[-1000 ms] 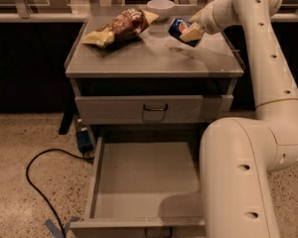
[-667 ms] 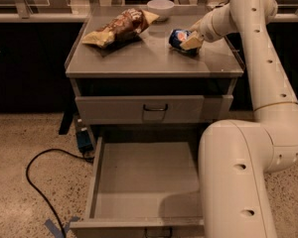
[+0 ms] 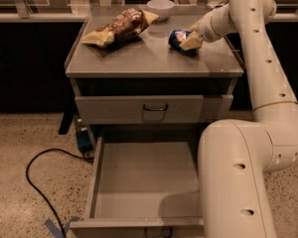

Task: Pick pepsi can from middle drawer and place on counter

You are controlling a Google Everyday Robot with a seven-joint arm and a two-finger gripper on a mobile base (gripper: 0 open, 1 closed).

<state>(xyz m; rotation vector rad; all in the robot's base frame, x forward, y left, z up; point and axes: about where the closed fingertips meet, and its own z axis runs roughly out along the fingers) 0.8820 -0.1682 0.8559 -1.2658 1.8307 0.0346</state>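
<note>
Yellow-brown chip bag (image 3: 120, 28) lies flat, far left. White bowl (image 3: 160, 7) stands upright just right of it, farther back. Gripper (image 3: 188, 39) is right of the bowl, slightly nearer. Black cable (image 3: 39, 182) loops across the left floor, with blue tape (image 3: 57, 228) near it.

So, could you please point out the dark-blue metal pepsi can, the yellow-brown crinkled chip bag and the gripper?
pepsi can (image 3: 177, 37): camera view, on its blue side wall.
chip bag (image 3: 120, 28): camera view, middle of the crinkled bag.
gripper (image 3: 188, 41): camera view, at its tip, against the can's right side.
</note>
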